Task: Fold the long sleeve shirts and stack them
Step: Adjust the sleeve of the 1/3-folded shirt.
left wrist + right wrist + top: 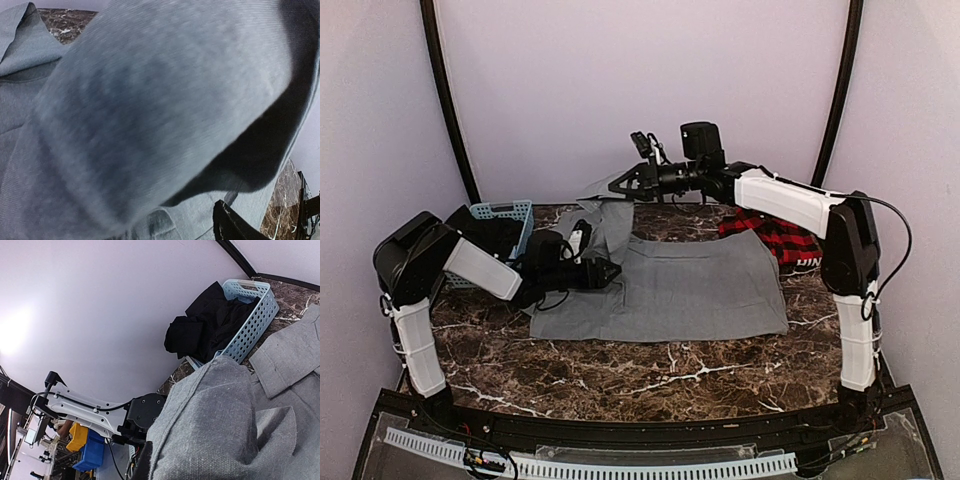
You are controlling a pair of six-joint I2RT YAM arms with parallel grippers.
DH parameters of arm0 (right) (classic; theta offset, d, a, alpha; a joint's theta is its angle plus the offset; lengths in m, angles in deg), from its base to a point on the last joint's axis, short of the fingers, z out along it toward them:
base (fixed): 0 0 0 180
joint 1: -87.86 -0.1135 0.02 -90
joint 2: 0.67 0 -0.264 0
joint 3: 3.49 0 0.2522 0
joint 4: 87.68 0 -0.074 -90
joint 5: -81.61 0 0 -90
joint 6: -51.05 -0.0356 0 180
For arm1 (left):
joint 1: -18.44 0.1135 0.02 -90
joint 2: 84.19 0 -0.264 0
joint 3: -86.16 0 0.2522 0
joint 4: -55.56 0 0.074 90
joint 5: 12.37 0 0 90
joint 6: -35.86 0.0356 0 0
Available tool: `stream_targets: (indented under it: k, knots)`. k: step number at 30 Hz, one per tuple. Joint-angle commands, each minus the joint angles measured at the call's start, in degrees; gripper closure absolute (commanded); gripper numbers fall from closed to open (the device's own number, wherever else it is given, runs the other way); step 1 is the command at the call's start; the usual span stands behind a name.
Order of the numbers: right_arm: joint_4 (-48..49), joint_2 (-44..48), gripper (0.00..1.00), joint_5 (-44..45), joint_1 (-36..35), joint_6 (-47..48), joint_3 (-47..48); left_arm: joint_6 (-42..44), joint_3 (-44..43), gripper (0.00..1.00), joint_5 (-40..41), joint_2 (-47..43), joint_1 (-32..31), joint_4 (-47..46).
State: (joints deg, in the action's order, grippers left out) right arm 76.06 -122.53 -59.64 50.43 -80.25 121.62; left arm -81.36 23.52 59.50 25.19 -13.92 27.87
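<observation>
My left end effector [603, 272] sits against the grey shirt [700, 285], with cloth draped over it; wide or narrow, I cannot tell; pulling away may drag the fold; beyond it the right end effector [623, 185] pinches a raised flap; I count two shirts, the plaid shirt [782, 238] lying right of it; one basket [510, 210].

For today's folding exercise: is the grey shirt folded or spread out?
Mostly spread: the grey shirt lies flat on the table, one end lifted.
</observation>
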Motion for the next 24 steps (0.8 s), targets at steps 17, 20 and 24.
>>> stream_targets:
  k: [17, 20, 24]
  knots:
    - [3.7, -3.0, 1.0, -1.3, 0.9, -1.8, 2.2, 1.6, -7.3, 0.33, -13.4, 10.5, -3.5, -13.9]
    - [3.8, -3.2, 1.0, -1.4, 1.2, -1.8, 2.0, 1.5, -8.4, 0.33, -14.6, 11.3, -4.5, -14.1]
    - [3.8, -3.3, 1.0, -1.6, 1.4, -1.7, 2.0, 1.7, -9.6, 0.31, -15.3, 12.7, -5.0, -13.6]
